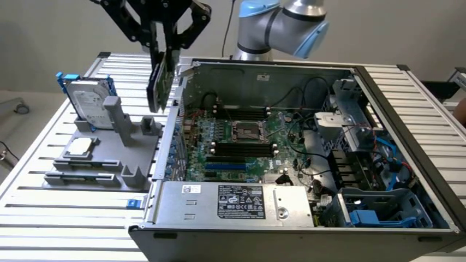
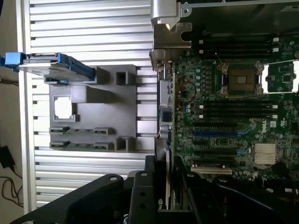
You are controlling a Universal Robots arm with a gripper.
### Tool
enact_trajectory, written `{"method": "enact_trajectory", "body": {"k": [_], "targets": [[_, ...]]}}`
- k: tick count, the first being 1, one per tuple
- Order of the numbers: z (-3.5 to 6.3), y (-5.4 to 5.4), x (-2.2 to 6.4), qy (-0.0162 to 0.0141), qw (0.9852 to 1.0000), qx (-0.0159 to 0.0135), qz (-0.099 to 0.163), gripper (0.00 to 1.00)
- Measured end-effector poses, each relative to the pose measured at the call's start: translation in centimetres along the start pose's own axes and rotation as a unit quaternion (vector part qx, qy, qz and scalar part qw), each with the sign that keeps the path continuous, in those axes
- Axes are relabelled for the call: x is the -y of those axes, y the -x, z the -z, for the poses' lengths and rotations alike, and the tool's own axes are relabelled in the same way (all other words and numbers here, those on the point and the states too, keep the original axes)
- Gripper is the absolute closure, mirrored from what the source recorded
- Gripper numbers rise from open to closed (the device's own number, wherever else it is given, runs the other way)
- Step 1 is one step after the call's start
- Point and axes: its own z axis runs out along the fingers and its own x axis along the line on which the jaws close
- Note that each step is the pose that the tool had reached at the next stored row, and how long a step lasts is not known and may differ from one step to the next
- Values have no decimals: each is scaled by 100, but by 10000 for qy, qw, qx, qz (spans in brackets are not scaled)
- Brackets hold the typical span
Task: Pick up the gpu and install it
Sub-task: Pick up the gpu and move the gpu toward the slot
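black claw sits closest in the wrist view, clenched on the gpu — card held edge-on, up in the air. seen from the exterior view it hangs upright above the open computer case wall on the exterior view's left, beside the grey fixture on the counter — apart from the motherboard.

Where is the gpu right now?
In the exterior view's upper left, the gpu hangs upright in the gripper, above the case wall beside the grey holder.

a white "dell" mark stands on the green motherboard; the power supply label, at six o'clock in the case, has unreadable print.
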Motion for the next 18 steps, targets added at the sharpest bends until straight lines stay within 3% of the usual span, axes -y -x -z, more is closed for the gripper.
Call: {"method": "enact_trajectory", "body": {"k": [10,18], "targets": [[104,447,8,106,9999,-23,9,73],[144,811,42,112,9999,-89,5,73]]}}
